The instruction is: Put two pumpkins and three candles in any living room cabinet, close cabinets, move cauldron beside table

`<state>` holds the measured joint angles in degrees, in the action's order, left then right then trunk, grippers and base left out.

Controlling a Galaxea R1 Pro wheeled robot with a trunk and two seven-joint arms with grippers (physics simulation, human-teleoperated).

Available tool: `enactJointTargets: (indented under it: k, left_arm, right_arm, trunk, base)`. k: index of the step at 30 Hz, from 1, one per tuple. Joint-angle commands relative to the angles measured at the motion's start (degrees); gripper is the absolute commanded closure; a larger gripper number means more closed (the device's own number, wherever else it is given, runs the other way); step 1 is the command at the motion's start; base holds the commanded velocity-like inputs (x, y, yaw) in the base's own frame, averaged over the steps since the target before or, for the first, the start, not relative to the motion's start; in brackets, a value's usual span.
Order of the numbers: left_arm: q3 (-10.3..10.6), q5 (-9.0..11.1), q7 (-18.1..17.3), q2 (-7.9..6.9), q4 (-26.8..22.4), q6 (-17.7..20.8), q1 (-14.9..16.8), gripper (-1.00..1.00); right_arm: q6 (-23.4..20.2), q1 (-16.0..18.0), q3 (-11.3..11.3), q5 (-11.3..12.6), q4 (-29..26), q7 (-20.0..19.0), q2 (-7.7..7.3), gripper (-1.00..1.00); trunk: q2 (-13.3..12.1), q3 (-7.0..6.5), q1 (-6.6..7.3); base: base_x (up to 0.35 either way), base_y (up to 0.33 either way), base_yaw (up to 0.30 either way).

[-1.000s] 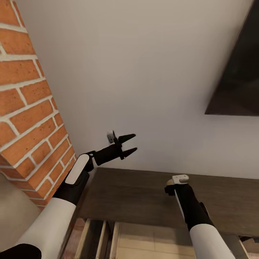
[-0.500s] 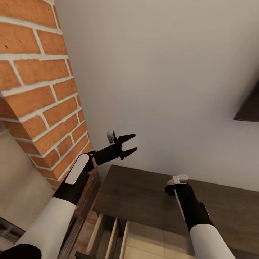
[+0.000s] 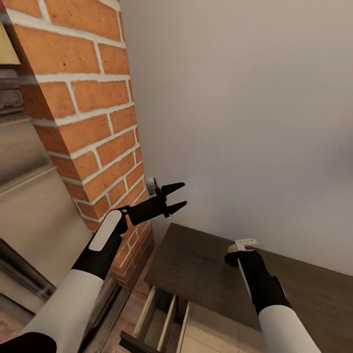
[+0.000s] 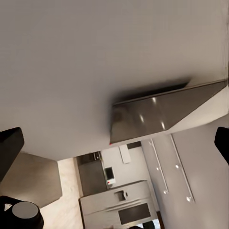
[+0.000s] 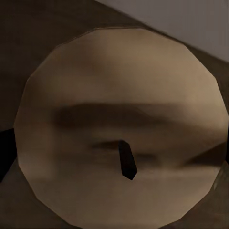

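Note:
A tan candle (image 5: 119, 124) with a short dark wick faces the right wrist camera end-on. In the head view a sliver of the candle (image 3: 230, 249) shows at my right gripper (image 3: 234, 256), which is shut on it above the dark-brown cabinet (image 3: 196, 264). My left gripper (image 3: 175, 196) is open and holds nothing, raised in front of the white wall beside the brick column. In the left wrist view its dark fingertips (image 4: 9, 145) stand far apart at the frame's edges. The pumpkins and the cauldron are out of view.
A red brick column (image 3: 83, 113) stands close on the left, with a beige mantel ledge (image 3: 29, 196) beyond it. Drawers (image 3: 162, 314) of the cabinet stand pulled out below my arms, with pale insides. The left wrist view catches a dark wall screen (image 4: 162, 112) and a distant kitchen.
The whole head view has swung left: the brick column now takes up more of it and the dark screen has left the frame. Both arms keep the same pose.

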<state>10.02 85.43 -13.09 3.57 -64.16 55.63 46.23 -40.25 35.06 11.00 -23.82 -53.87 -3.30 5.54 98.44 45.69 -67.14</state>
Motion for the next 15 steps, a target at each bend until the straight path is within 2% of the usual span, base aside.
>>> enactJointTargets:
  k: [1, 7, 15]
  left_arm:
    - [0.0, 0.0, 0.0, -0.02, 0.0, 0.0, 0.0, -1.0]
    - [0.02, 0.0, 0.0, 0.03, 0.0, 0.0, 0.0, -1.0]
    - [0.0, -0.01, 0.0, 0.04, 0.0, 0.0, 0.0, -1.0]
  right_arm:
    - [0.0, 0.01, -0.01, -0.08, -0.01, 0.05, 0.0, 1.0]
    - [-0.08, 0.01, 0.08, -0.08, 0.03, -0.04, -0.09, 1.0]
    - [-0.07, 0.01, 0.08, 0.0, 0.31, -0.04, -0.15, 1.0]
  trunk:
    - [0.0, 0.0, 0.0]
    - [0.0, 0.0, 0.0]
    - [0.0, 0.0, 0.0]
  base:
    - [0.0, 0.0, 0.285]
    - [0.0, 0.0, 0.277]
    - [0.0, 0.0, 0.032]
